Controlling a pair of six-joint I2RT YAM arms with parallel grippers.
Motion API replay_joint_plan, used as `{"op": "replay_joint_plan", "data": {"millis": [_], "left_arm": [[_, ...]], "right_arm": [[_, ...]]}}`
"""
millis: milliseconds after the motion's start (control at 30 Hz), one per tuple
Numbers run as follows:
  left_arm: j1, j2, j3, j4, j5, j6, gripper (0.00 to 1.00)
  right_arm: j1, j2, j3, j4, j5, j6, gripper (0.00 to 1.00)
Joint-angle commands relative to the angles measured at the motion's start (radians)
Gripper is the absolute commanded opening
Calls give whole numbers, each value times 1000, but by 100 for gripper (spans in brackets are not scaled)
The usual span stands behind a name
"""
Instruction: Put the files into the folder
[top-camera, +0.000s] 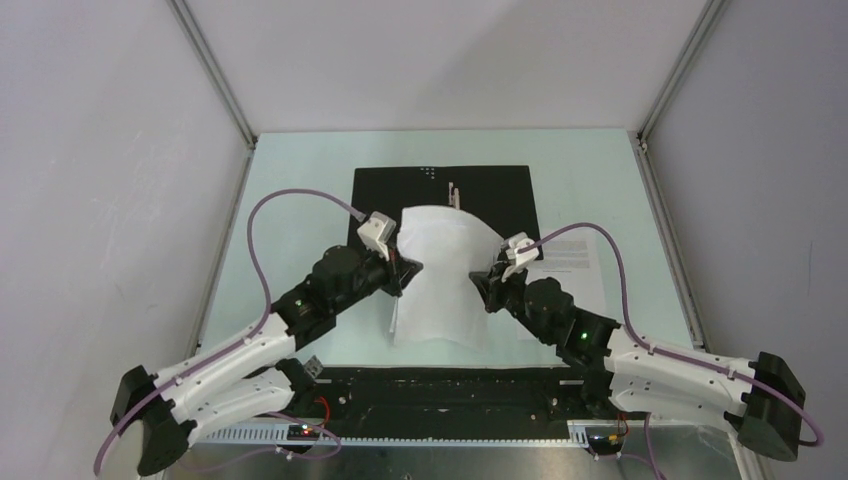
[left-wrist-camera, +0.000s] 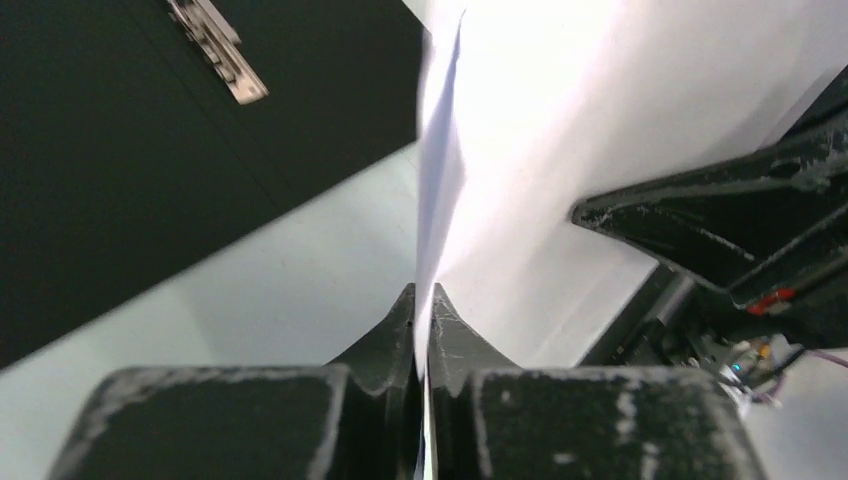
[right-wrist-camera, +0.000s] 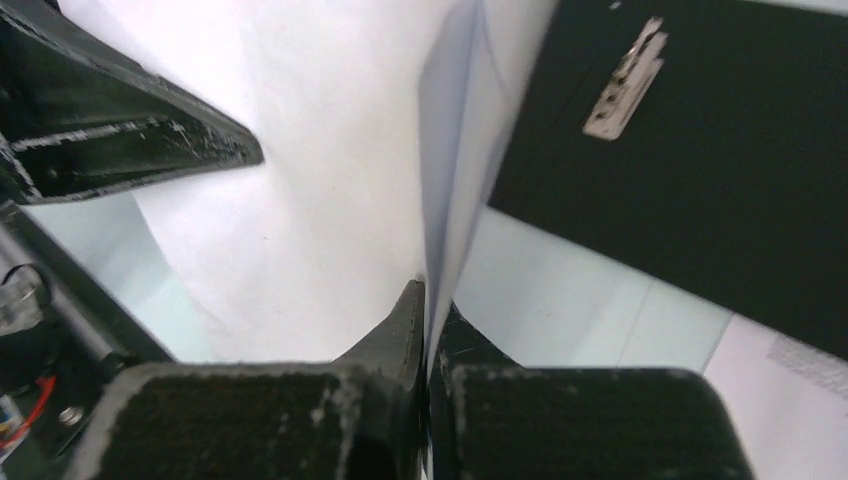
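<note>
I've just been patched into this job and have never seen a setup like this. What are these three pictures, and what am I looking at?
Two robot arms are bolted at the near edge of a pale green table. The wide picture looks down from above and behind them. The other two come from a camera on each wrist, looking out along that arm's own fingers. The left hand and the right hand each pinch one side edge of a white sheet, which hangs bowed between them above the table. Behind it lies the open folder, black inside, with its metal clip. A second sheet, faintly printed, lies flat to the right.
</note>
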Motion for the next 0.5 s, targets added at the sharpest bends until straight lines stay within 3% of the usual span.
{"op": "replay_joint_plan", "data": {"millis": [0,133,267,367,467], "left_arm": [[-7,83,165,65,-130,156,6],[-7,145,214,122,-169,220,10],[-7,168,190,163,-226,205,30],[-6,166,148,206,-229,184,40],[-7,165,111,237,-201,159,42]], "right_arm": [[-30,22,64,149,99,-145,0],[-64,36,64,238,135,-219,0],[-70,64,61,279,134,-250,0],[-70,88,62,285,129,-243,10],[-69,97,62,258,118,-207,16]]}}
